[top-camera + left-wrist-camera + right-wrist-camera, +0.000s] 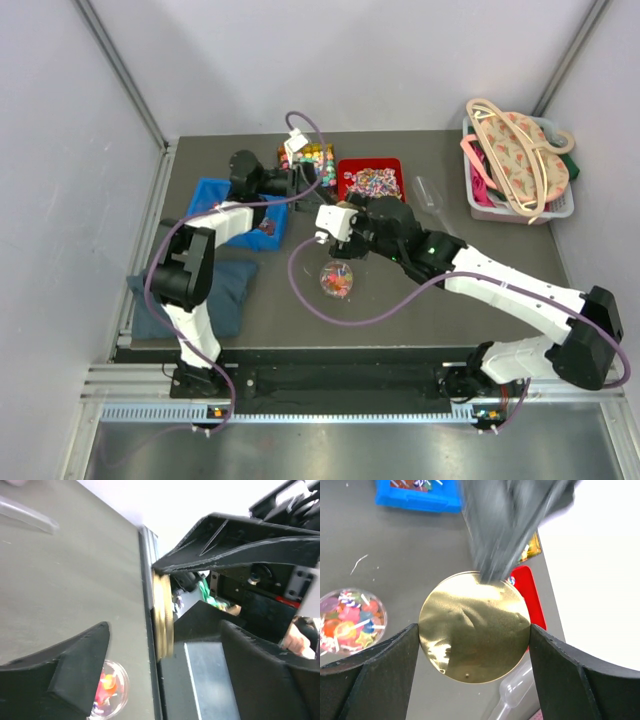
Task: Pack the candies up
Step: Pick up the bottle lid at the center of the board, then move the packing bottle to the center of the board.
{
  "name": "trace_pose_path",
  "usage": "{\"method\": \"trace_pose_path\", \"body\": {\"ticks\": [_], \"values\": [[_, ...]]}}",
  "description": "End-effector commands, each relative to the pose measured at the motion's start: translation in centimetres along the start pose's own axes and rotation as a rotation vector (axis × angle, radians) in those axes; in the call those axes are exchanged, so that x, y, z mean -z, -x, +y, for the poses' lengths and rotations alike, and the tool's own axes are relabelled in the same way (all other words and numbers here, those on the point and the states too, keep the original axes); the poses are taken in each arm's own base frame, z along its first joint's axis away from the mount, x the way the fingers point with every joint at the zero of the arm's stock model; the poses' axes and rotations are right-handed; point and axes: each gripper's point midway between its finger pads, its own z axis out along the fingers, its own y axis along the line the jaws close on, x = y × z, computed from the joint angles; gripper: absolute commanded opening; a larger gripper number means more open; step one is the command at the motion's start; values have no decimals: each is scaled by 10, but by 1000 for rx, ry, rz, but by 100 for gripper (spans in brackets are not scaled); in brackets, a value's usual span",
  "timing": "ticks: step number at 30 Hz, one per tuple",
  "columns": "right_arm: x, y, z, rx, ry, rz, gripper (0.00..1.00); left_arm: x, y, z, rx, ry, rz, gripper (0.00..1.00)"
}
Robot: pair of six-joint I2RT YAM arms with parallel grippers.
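My right gripper (474,630) is shut on a round gold lid (474,627), pinched edge to edge and held above the table. In the top view the lid (335,220) hangs behind a clear round jar (336,280) holding several candies (347,622). More candies fill a red tray (372,182) and a box of multicoloured round pieces. My left gripper (300,182) is open and empty, close to the lid. The left wrist view shows the lid edge-on (162,617) beyond my open left gripper (165,680), with the jar (112,690) low on the left.
A blue tray (215,195) lies at the left, with a dark blue cloth (235,285) in front of it. A white basket (560,205) with a patterned bag stands at the back right. A clear plastic scoop (520,690) lies beside the red tray (526,595).
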Motion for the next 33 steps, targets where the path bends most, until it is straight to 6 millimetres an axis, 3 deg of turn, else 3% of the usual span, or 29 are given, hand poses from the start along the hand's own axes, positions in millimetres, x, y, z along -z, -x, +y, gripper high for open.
{"method": "trace_pose_path", "body": {"ticks": [1, 7, 11, 15, 16, 17, 19, 22, 24, 25, 26, 27, 29, 33], "values": [[20, 12, -10, -17, -35, -57, 60, 36, 33, -8, -139, 53, -105, 99], [34, 9, -5, -89, 25, -75, 60, 69, 30, 1, -196, 115, -186, 99], [40, 8, -5, -190, 97, -104, 60, 70, 16, 3, -271, 146, -194, 99], [41, -2, -8, -246, 133, -90, 60, 72, 1, 26, -279, 269, -205, 99], [41, -1, -7, -257, 146, -96, 60, 75, 4, 28, -478, 324, -171, 99], [39, -3, -6, -275, 156, -91, 60, 75, -18, 38, -336, 373, -121, 99], [38, -7, -6, -294, 168, -87, 60, 69, -24, 39, -476, 420, -56, 99], [35, -14, -3, -338, 199, -75, 60, 69, -34, 37, -530, 460, -69, 99], [31, -17, -1, -358, 208, -66, 60, 68, -55, 43, -549, 493, -41, 99], [30, -20, 0, -366, 216, -62, 60, 70, -56, 44, -627, 535, -29, 99], [29, -21, 1, -371, 222, -58, 60, 71, -79, 51, -609, 550, -13, 99], [27, -23, 3, -374, 228, -52, 60, 69, -72, 45, -692, 563, -35, 99], [25, -27, 6, -378, 237, -41, 60, 70, -90, 54, -672, 621, -48, 99], [23, -30, 6, -381, 236, -25, 61, 62, -97, 45, -646, 618, -119, 99]]}}
